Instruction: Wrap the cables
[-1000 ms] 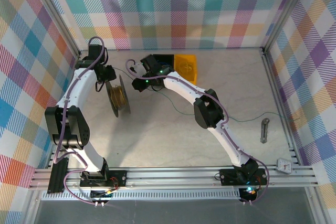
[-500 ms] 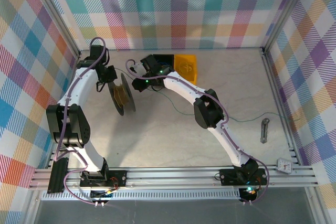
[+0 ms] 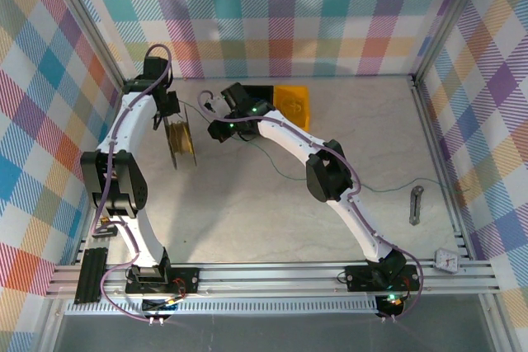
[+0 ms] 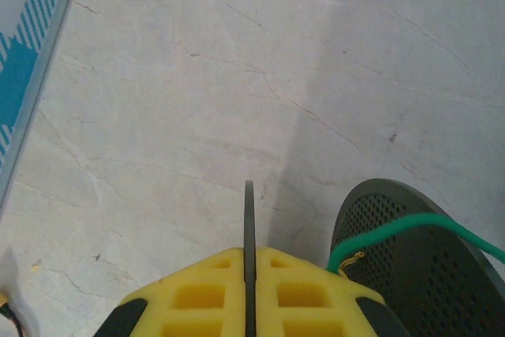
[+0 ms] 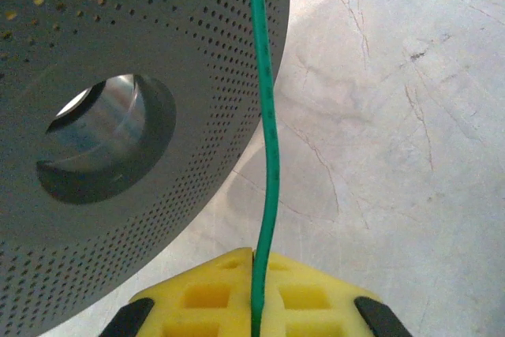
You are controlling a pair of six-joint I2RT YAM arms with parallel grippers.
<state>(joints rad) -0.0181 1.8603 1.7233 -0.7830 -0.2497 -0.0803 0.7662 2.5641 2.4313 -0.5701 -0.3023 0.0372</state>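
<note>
Green cable [image 5: 267, 116] comes straight out from between the yellow pads [image 5: 205, 297] of the right pincer [image 5: 254, 262], which is clamped fully on it. From there it runs ahead across the rim of the black perforated spool [image 5: 118, 76], just in front of that pincer and to its left. Behind the pincer the rest trails loose over the marble surface [image 3: 247, 220], well away to the right.

The cable looks thin, light and flexible, with some stiffness of its own. It would likely slide through the pads under a slack grip, and kink or snap under a hard tug. The best hold is probably close to the spool, leaving a short, taut run to guide. The spool looks rigid and light.

The left pincer [image 4: 249, 254] is closed on the thin edge of one spool flange, a dark line between its pads. The other flange sits to its right, with the cable curving over it.

The right wrist view gives the hub hole and the pinch point. The left wrist view gives which flange is held. From above, the long slack and yellowish windings on the core are visible.
</note>
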